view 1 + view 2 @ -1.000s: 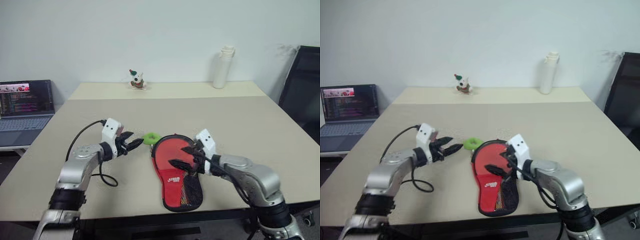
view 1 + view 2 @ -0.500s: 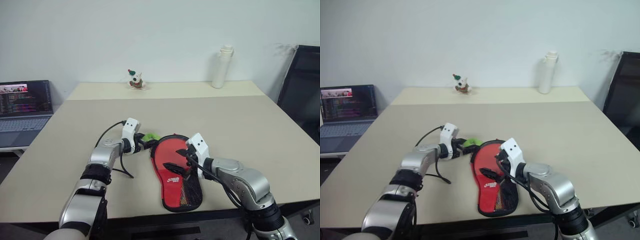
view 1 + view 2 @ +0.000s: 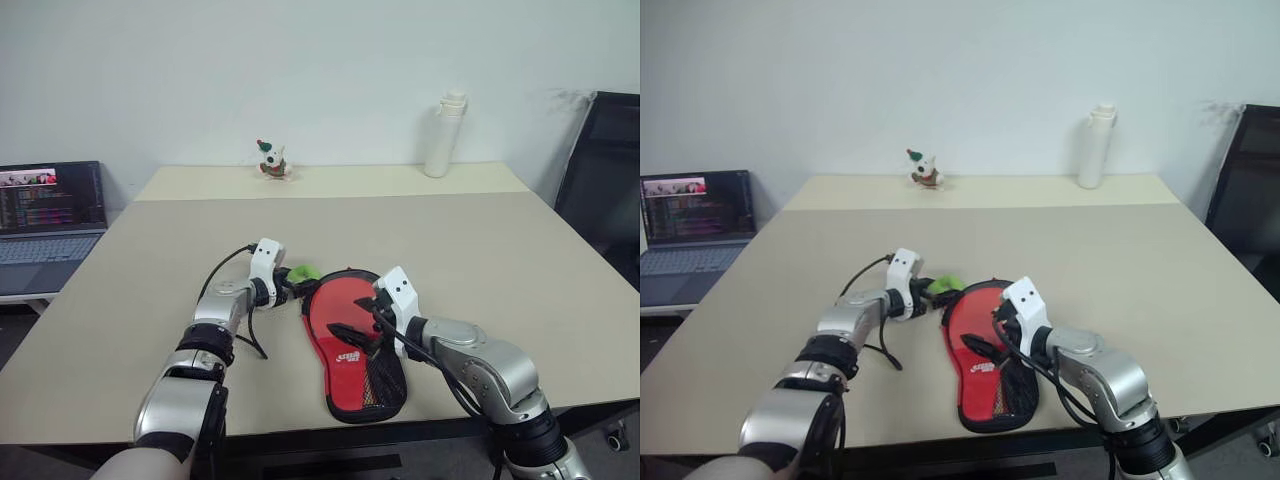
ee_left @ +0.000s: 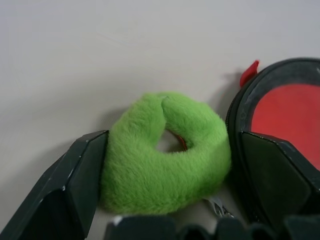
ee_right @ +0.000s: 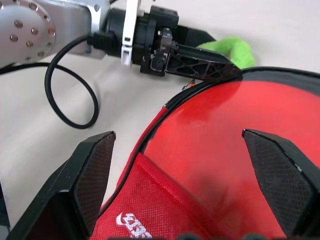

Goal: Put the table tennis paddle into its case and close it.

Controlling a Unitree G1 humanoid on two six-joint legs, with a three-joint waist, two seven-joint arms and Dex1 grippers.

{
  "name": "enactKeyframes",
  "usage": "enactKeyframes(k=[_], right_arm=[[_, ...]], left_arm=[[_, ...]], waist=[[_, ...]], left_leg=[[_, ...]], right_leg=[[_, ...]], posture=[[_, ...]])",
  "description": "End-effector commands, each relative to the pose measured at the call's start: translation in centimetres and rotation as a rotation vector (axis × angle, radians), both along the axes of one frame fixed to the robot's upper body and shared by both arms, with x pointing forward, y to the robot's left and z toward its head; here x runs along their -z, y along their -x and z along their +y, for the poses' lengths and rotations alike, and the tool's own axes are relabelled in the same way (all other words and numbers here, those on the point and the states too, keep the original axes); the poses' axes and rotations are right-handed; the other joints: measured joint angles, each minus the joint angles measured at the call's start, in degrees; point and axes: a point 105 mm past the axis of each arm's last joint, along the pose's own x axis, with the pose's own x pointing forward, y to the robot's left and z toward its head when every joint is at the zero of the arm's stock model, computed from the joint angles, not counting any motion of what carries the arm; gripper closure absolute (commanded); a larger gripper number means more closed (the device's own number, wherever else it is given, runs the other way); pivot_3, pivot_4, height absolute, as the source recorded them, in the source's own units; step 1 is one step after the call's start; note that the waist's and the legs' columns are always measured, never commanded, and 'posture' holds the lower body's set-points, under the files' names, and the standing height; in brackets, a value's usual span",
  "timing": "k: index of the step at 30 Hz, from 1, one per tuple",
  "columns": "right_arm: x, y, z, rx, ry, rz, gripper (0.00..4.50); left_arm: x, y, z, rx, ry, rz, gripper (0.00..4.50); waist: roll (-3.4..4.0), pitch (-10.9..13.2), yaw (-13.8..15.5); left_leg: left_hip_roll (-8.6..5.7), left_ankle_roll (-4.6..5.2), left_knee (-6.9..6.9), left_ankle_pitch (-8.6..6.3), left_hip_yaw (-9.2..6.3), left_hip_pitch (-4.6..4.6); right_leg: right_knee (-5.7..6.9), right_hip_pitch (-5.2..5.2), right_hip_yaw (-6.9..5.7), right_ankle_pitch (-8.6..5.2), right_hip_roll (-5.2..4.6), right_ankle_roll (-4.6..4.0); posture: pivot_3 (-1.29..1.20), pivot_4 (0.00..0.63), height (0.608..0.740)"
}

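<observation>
The case (image 3: 352, 362) lies near the table's front edge, red with a white logo, black mesh and a black zipper rim. Inside the rim at the round end shows the smooth red panel of the case's own cover; the table tennis paddle (image 5: 225, 130) is not in view. My right gripper (image 3: 357, 318) hovers open over that round end, one finger to each side. My left gripper (image 4: 172, 137) is open around a fuzzy green ring (image 4: 167, 165) that sits against the case's rim. One of its fingers (image 4: 280, 185) rests at the rim.
A laptop (image 3: 50, 215) stands off the table's left side and a black chair (image 3: 605, 180) at the right. A white bottle (image 3: 443, 135) and a small toy figure (image 3: 270, 158) stand at the far edge. A black cable (image 3: 222, 300) loops beside my left wrist.
My left arm has reached forward, down and to the right until its fingers straddle the green ring, and its jaws have widened a good deal. The right gripper has stayed over the case.
</observation>
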Motion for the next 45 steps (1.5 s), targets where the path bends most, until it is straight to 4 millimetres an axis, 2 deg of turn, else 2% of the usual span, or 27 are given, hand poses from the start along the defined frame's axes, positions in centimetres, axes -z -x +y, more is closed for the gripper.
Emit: enactKeyframes(k=[1, 6, 9, 15, 20, 23, 33, 35, 40, 45], right_arm=[[-1.3, 0.0, 0.3, -0.005, -0.024, -0.060, 0.02], [-1.2, -0.1, 0.4, -0.008, -0.026, -0.061, 0.02], [-1.2, -0.1, 0.5, -0.010, -0.027, -0.061, 0.02], [-1.1, 0.0, 0.6, -0.010, -0.030, -0.059, 0.02], [-1.2, 0.0, 0.6, 0.000, -0.035, -0.061, 0.02], [-1.2, -0.2, 0.6, 0.013, -0.021, -0.084, 0.02], [-0.7, -1.1, 1.7, 0.024, 0.010, -0.126, 0.02], [0.0, -1.6, 1.9, 0.034, 0.028, -0.123, 0.02], [2.4, -2.5, 2.1, 0.073, 0.082, -0.083, 0.02], [5.4, -3.3, 0.3, 0.153, 0.197, -0.042, 0.02]], left_arm=[[-1.1, 0.0, 0.4, -0.048, 0.092, -0.025, 0.03], [-1.3, -0.4, 2.4, -0.150, 0.026, -0.073, 0.03], [-1.1, -0.6, 2.7, -0.171, -0.007, -0.071, 0.03], [0.6, -0.5, 1.5, -0.125, -0.057, -0.008, 0.03], [1.2, -0.3, 0.5, -0.088, -0.062, 0.023, 0.03], [1.4, -0.3, 0.5, -0.098, -0.055, 0.036, 0.61], [1.8, 0.2, -0.5, -0.059, -0.037, 0.047, 3.97], [1.9, 0.3, -0.7, -0.057, -0.036, 0.047, 4.48], [1.5, 0.2, -0.7, -0.061, -0.029, 0.037, 4.49], [-1.0, -0.2, -0.3, -0.072, -0.071, -0.070, 4.49]], waist=[[0.00, 0.00, 0.00], [0.00, 0.00, -0.01], [0.00, 0.00, 0.01], [-0.03, -0.03, 0.05], [-0.06, -0.08, 0.18], [-0.07, -0.09, 0.22], [-0.10, -0.12, 0.21], [-0.11, -0.13, 0.20], [-0.13, -0.14, 0.22], [-0.16, -0.16, 0.19]], left_leg=[[0.07, 0.00, 0.00, 0.00, -0.01, -0.01], [0.11, 0.00, 0.00, 0.00, -0.01, -0.01], [0.10, 0.00, 0.00, 0.00, 0.00, -0.01], [0.06, 0.00, 0.00, 0.00, 0.00, 0.01], [-0.08, 0.00, 0.00, 0.00, -0.01, 0.05], [-0.07, -0.01, 0.00, 0.00, -0.02, 0.03], [-0.16, -0.01, 0.00, 0.00, -0.02, 0.04], [-0.16, -0.01, 0.01, 0.00, -0.03, 0.04], [-0.16, -0.01, 0.01, 0.00, -0.04, 0.04], [-0.09, -0.01, 0.00, 0.00, -0.03, 0.03]], right_leg=[[-0.01, 0.00, 0.00, 0.00, 0.00, 0.00], [0.00, -0.01, -0.01, 0.00, 0.01, 0.00], [-0.01, -0.01, -0.01, 0.00, 0.01, 0.00], [0.01, 0.01, -0.02, 0.01, 0.00, -0.01], [0.01, 0.06, -0.04, 0.00, 0.00, 0.00], [-0.01, 0.06, -0.03, 0.00, -0.04, 0.00], [0.00, 0.07, -0.03, 0.01, -0.05, 0.00], [0.00, 0.08, -0.03, 0.01, -0.05, 0.00], [-0.02, 0.08, -0.02, 0.01, -0.06, 0.00], [-0.02, 0.08, 0.00, 0.09, -0.11, -0.14]], posture=[[0.00, 0.150, 0.740], [0.00, 0.150, 0.740], [0.00, 0.150, 0.740], [0.00, 0.150, 0.740], [0.00, 0.150, 0.740], [0.00, 0.150, 0.740], [0.00, 0.150, 0.740], [0.00, 0.150, 0.740], [0.00, 0.150, 0.740], [0.00, 0.150, 0.740]])
